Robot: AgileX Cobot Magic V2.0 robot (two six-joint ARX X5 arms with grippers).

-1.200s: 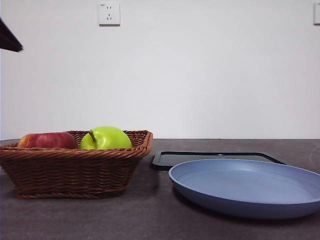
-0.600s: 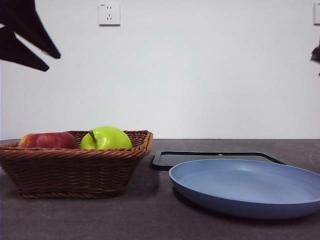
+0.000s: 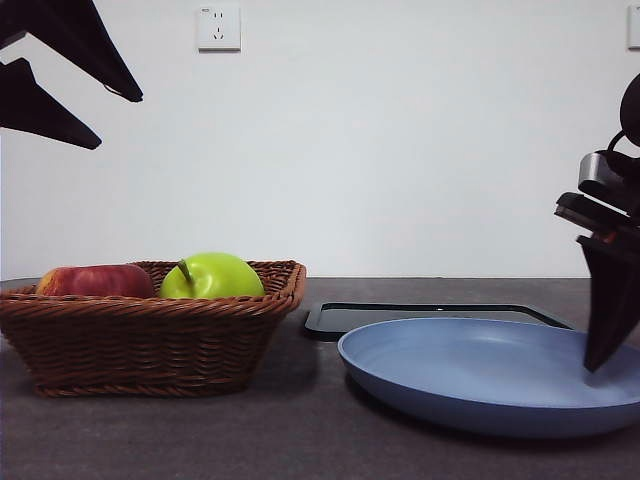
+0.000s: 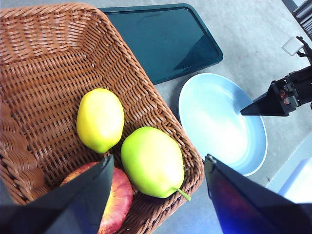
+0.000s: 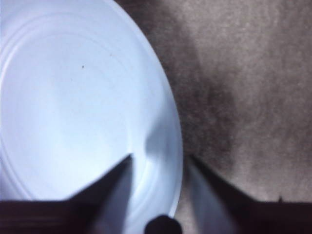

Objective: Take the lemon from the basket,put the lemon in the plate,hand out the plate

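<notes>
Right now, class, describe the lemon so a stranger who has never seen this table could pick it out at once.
Find the brown wicker basket beside the black tray. Three fruits lie inside, close together. The lemon is the small plain yellow oval with pointed ends, lying beside the bigger green apple with a stem and the red apple.

Even, soft light fills my front view; the wall (image 3: 400, 150) is bright, and my 2 grippers show only as dark silhouettes against it. From my left wrist, the plate (image 4: 222, 122) glares nearly white at its centre, while my own jaws are blurred. My right wrist picture is soft throughout, with a dim shadow on the table (image 5: 229, 112) beside the plate's rim.
</notes>
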